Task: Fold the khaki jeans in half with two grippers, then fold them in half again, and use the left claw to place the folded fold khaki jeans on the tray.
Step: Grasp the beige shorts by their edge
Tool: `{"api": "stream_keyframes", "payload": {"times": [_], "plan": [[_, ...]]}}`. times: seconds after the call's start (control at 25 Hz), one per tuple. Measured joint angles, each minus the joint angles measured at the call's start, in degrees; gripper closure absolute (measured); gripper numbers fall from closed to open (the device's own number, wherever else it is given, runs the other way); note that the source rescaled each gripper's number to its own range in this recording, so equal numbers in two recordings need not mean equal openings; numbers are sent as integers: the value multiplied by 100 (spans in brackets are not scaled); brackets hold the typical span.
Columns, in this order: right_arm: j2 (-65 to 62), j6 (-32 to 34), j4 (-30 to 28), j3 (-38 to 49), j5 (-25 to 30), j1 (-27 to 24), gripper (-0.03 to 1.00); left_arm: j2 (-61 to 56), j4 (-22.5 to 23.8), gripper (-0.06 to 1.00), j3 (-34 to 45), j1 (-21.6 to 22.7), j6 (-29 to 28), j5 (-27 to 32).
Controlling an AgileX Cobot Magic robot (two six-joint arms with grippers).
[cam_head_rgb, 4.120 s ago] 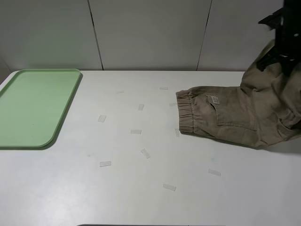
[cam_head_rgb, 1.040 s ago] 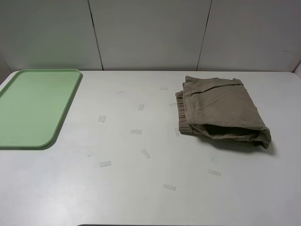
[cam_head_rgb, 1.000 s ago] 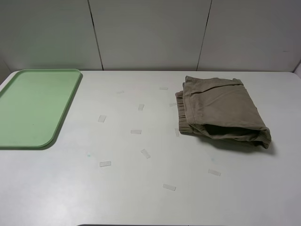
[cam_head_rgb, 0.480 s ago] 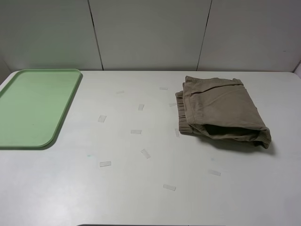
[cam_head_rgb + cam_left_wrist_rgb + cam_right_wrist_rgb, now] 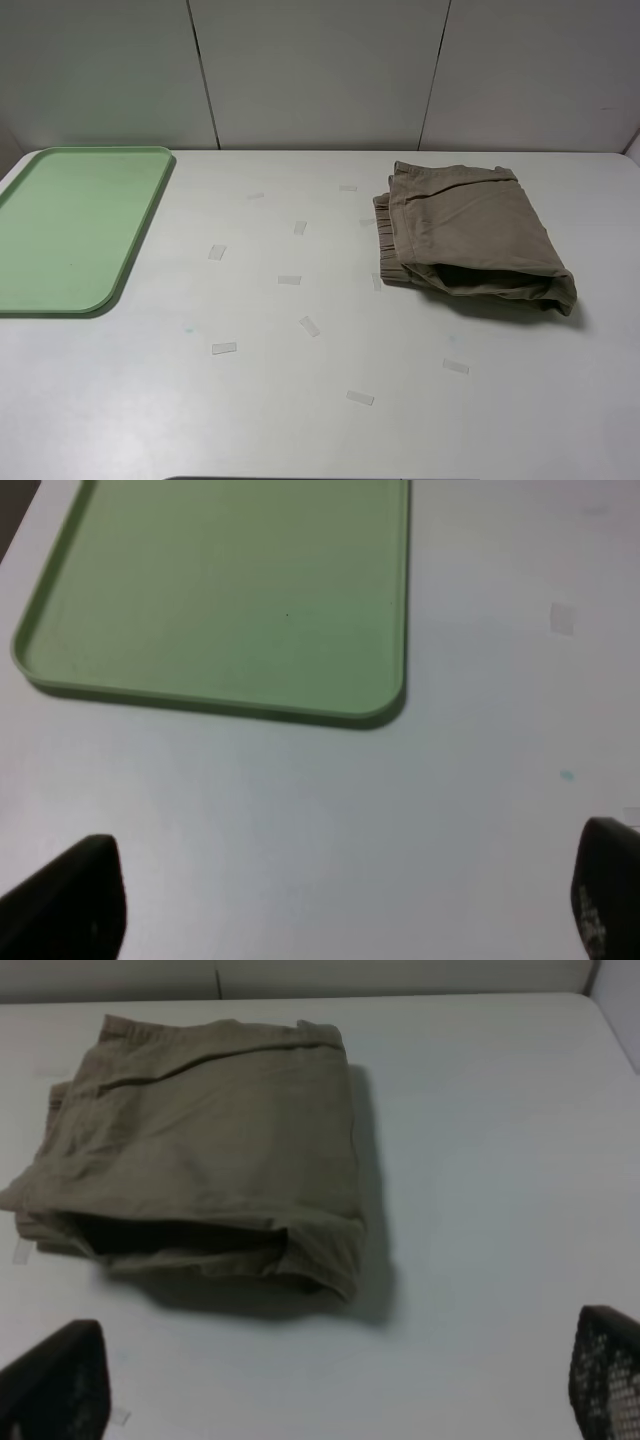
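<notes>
One garment: khaki jeans (image 5: 470,240), folded into a thick, roughly square bundle.
Position of jeans: lay flat on the right half of the table (image 5: 300,430) in the high view, well apart from the tray; a gathered elastic edge showed at the bundle's left side, and the loose open fold faced the table's near edge.
Tray (image 5: 60,230): pale green with a low rim, flat on the table at far left, its left side cut off by the frame.
Left claw (image 5: 335,900): seen only in its own wrist view, as two dark fingertips; jaws stood wide apart with nothing between them; it hung over bare table near the tray's rounded corner.
Right claw (image 5: 328,1375): seen only in its own wrist view; jaws stood wide apart with nothing between them; it hung over the table near the open fold of the jeans, not touching the cloth.
Table surface: white and matte; several small tape strips (image 5: 289,280) were stuck across the middle, between tray and jeans.
Backdrop: grey wall panels (image 5: 315,70) stood behind the table.
</notes>
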Motion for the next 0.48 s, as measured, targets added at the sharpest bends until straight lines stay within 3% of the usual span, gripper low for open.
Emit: {"api": "stream_keyframes", "payload": {"times": [0.48], "plan": [[0,-1,7,0,-12,0,-3,0,0,7,0,0,0,0]]}}
